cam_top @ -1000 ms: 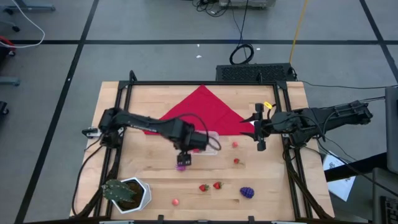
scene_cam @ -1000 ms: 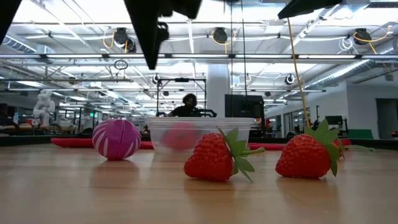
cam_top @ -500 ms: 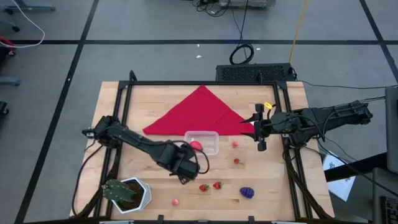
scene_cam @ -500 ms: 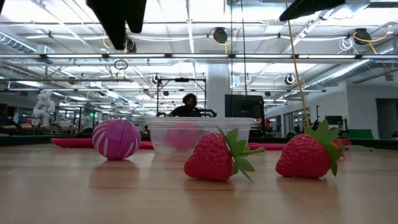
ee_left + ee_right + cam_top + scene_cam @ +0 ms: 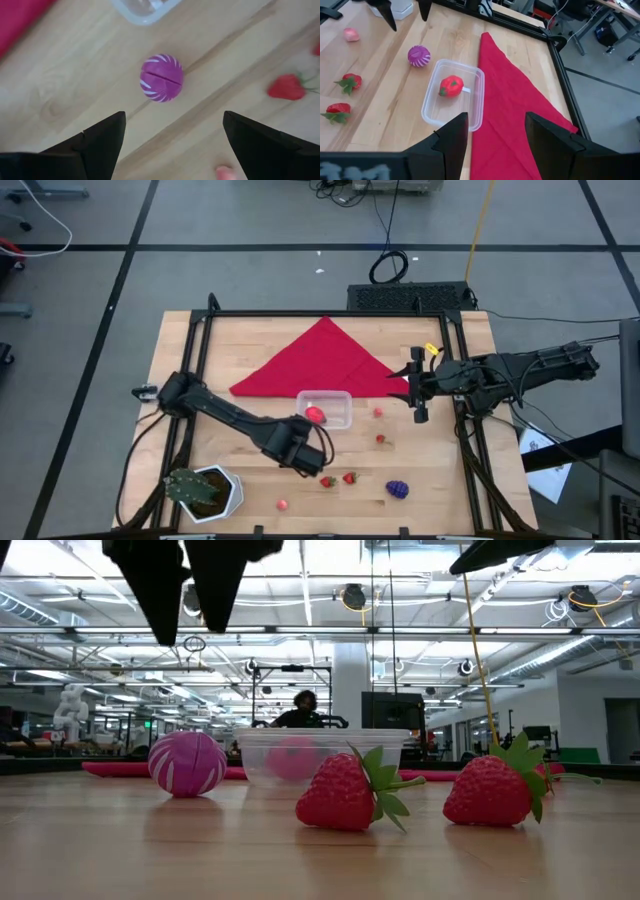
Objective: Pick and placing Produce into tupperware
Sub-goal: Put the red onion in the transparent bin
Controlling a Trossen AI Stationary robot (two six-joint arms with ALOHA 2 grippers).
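Centrally, clear rounded plastic tub (image 5: 454, 93), ribbed purple ball (image 5: 161, 78), glossy strawberries (image 5: 345, 793)

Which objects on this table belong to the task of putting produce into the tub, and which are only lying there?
Belong to the task:
- clear tub, one red fruit inside
- purple striped ball
- two strawberries
- grape bunch
- small red pieces

Only lying there:
- red cloth
- potted plant
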